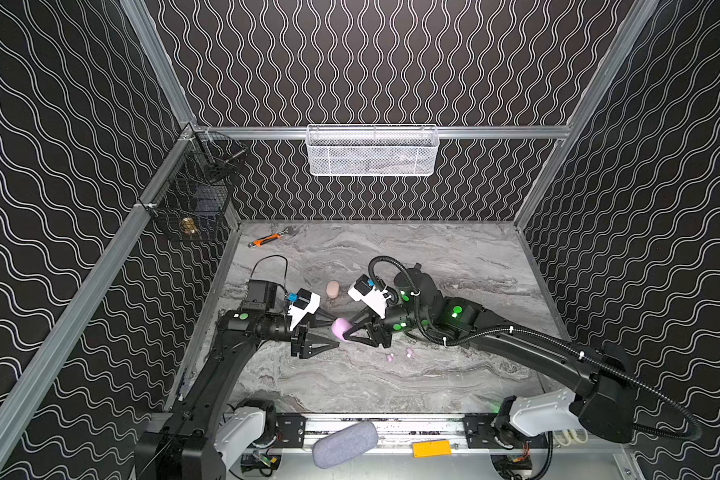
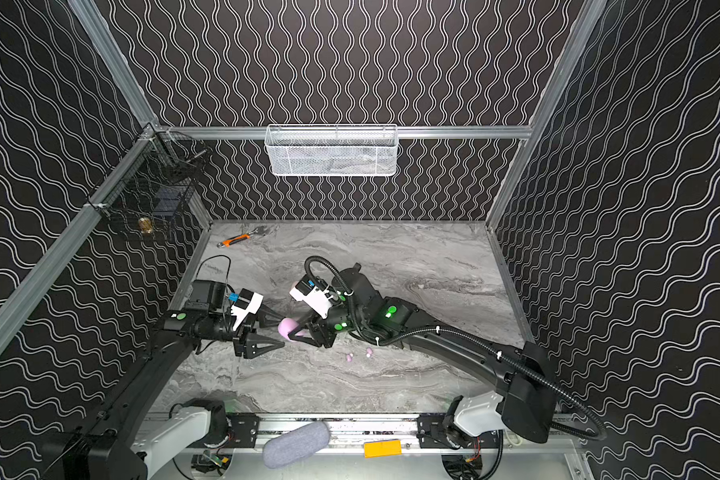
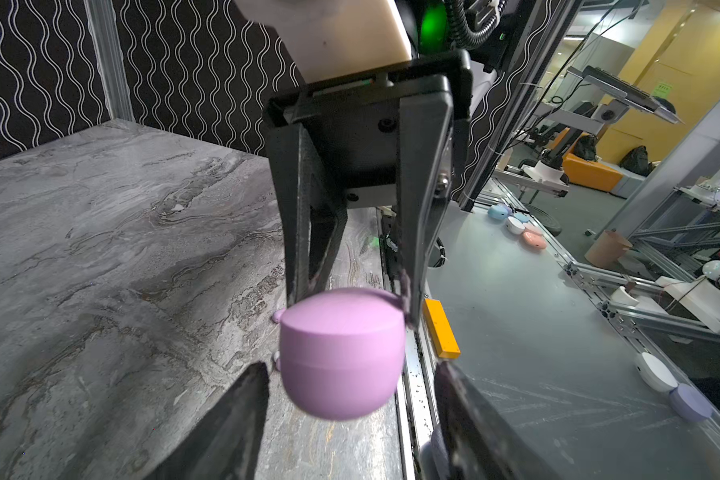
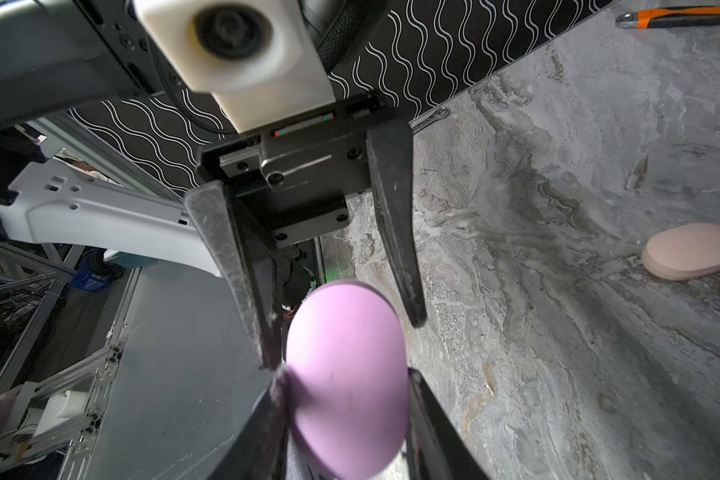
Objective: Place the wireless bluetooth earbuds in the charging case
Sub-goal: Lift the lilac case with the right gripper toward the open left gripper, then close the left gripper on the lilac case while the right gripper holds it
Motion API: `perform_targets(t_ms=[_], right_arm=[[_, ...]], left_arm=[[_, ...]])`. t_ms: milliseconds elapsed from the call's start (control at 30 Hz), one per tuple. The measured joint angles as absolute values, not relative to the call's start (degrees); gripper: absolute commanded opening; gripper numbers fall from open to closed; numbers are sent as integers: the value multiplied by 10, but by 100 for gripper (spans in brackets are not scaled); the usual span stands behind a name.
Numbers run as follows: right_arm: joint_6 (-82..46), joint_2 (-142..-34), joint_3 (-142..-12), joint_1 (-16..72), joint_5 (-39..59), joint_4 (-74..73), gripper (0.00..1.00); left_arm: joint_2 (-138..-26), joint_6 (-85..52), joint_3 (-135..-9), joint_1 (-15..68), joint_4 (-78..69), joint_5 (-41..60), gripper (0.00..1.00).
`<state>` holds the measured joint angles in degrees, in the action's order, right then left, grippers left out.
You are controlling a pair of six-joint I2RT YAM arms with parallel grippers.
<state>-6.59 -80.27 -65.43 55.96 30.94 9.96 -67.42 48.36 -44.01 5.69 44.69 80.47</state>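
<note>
A lilac pebble-shaped charging case (image 1: 341,328) (image 2: 287,328) hangs above the marble table, lid closed. My right gripper (image 1: 348,332) (image 4: 346,374) is shut on it, one finger pressed to each side. The left gripper (image 1: 335,332) (image 3: 352,365) faces it from the left, open. Its fingers straddle the case (image 3: 341,357) with a gap on both sides. Two lilac earbuds (image 1: 390,356) (image 1: 409,352) lie on the table just right of the grippers, also in a top view (image 2: 349,356). A second, peach case (image 1: 332,289) (image 4: 691,249) lies closed behind the grippers.
An orange-handled tool (image 1: 269,240) lies at the back left of the table. A white mesh basket (image 1: 371,151) hangs on the back wall and a black wire basket (image 1: 196,195) on the left wall. A grey pouch (image 1: 344,442) and yellow block (image 1: 431,449) sit on the front rail.
</note>
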Motion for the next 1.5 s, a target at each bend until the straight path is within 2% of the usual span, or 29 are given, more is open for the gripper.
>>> perform_targets(t_ms=[800,1133,1333,1500], right_arm=[[-66,-822,-668,574,311,81,37],[-66,-822,-667,575,311,81,37],[-66,-822,-668,576,309,81,37],[-59,-822,-669,576,309,82,37]], left_arm=[[-668,483,-440,57,447,804,60],[-668,483,-440,57,450,804,50],[-668,483,-440,57,452,805,49],[-667,483,-439,57,456,805,41]])
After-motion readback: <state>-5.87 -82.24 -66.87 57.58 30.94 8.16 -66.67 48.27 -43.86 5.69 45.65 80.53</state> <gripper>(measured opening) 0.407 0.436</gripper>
